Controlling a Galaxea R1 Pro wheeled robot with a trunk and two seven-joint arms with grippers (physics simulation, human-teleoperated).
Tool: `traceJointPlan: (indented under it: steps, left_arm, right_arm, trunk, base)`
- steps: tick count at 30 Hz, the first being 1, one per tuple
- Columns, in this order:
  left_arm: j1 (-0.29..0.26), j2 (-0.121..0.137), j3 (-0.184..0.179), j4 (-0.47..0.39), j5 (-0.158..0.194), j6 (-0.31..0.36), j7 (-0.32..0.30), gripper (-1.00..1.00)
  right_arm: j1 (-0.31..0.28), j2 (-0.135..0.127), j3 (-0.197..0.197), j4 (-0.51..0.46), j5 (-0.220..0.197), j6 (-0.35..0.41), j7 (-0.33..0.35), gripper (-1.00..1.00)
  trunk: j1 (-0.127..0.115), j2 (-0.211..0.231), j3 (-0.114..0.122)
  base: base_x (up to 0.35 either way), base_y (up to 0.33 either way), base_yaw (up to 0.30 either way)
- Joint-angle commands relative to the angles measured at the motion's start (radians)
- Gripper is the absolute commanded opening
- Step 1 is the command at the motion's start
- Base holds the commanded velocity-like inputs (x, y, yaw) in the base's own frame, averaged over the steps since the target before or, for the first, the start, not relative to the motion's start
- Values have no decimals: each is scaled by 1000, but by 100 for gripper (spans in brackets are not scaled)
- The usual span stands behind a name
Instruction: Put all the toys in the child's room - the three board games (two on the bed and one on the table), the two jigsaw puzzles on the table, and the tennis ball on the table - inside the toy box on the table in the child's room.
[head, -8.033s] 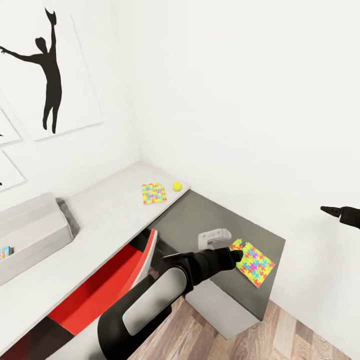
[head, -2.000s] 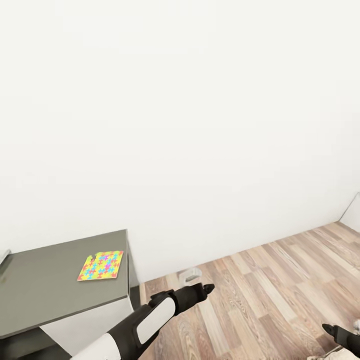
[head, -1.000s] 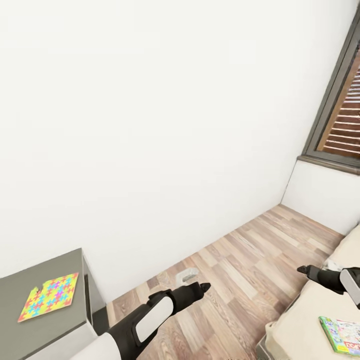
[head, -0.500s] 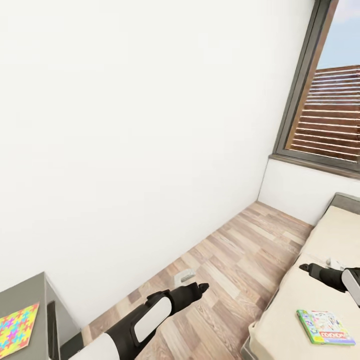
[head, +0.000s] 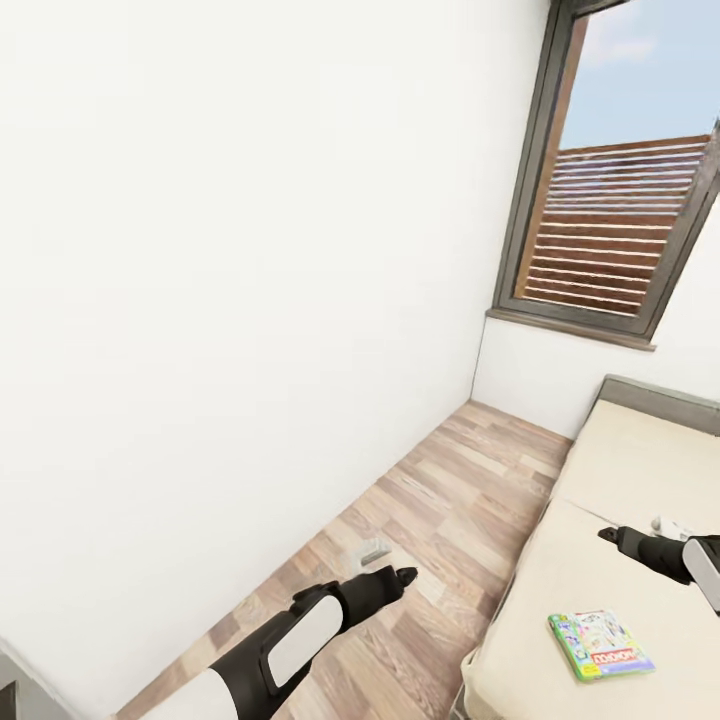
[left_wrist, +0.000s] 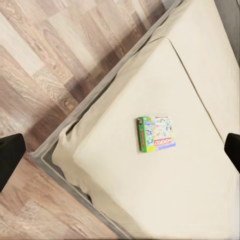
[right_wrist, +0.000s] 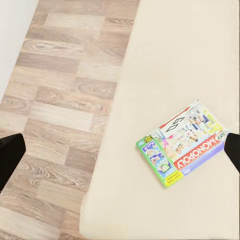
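The Monopoly board game (head: 601, 645) is lying flat on the cream bed (head: 640, 470), near the mattress edge that faces the wooden floor (head: 450, 500) — within reach of an arm from the bedside, I judge. The right gripper (head: 610, 537) is hovering over the mattress just beyond the box, its fingers spread wide in its wrist view with nothing between them. The left gripper (head: 400, 576) is hanging over the floor, also spread and empty — probably because the robot is travelling. A window (head: 620, 220) is showing above the bed.
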Motion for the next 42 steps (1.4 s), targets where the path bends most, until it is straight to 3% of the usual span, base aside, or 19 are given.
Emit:
traceJointPlan:
  steps: [1, 10, 18, 19, 22, 23, 24, 29, 30, 31, 35, 40, 42]
  left_arm:
    - [-1, 1, -2, -2, 10, 1, 8, 100]
    - [-1, 1, -1, -2, 11, 1, 8, 100]
    - [0, 5, 14, -4, 13, 3, 9, 100]
    - [0, 7, 62, -5, 21, 8, 10, 100]
    - [3, 9, 149, -7, 43, 20, 13, 100]
    - [4, 9, 177, -8, 50, 31, 13, 100]
    - [10, 22, 275, -17, 67, 132, 9, 100]
    - [11, 33, 304, -36, 67, 168, 21, 100]
    - [11, 35, 306, -36, 67, 170, 22, 100]
    - [10, 56, 312, -26, 67, 174, 27, 100]
    - [7, 72, 328, 4, 72, 173, 29, 100]
    - [9, 74, 415, 43, 70, 170, 19, 100]
    - [10, 72, 431, 48, 68, 170, 17, 100]
  right_arm:
    - [-1, 1, -5, -1, 3, 6, 4, 100]
    - [1, 1, -1, -1, 4, 1, 6, 100]
    - [42, -4, 3, 18, 7, -69, 5, 100]
    - [45, -5, 2, 24, 7, -69, 3, 100]
    - [49, -9, 0, 41, 7, -66, 1, 100]
    - [50, -25, -1, 67, 6, -65, 2, 100]
    - [51, -98, -4, 173, -4, -70, 7, 100]
    - [51, -143, -6, 237, -16, -73, 47, 100]
    - [51, -148, -6, 244, -18, -73, 65, 100]
    - [52, -167, -6, 260, -24, -77, 128, 100]
    - [59, -170, -4, 270, -27, -109, 165, 100]
    - [80, -161, -2, 277, -26, -147, 178, 100]
    - [83, -158, -2, 278, -26, -153, 180, 100]
  trunk:
    - [1, -2, -2]
    - [1, -2, 4]
    - [1, -2, 4]
    - [1, -2, 4]
    - [1, -2, 4]
    - [1, -2, 4]
    - [1, -2, 4]
    - [12, -23, -5]
    - [16, -30, -8]
    - [20, -37, -11]
    - [35, -65, -24]
    - [54, -100, -40]
    - [62, -114, -46]
  base:
    - [11, -6, -278]
    - [172, -1, -233]
    - [300, 0, -24]
    - [128, 0, -4]
    - [83, 0, -2]
    - [42, 0, -1]
    - [14, 0, 0]
    - [7, 0, 20]
    - [3, 0, 45]
    - [1, 0, 21]
    - [1, 0, 11]
    - [0, 0, 4]
    - [0, 0, 1]
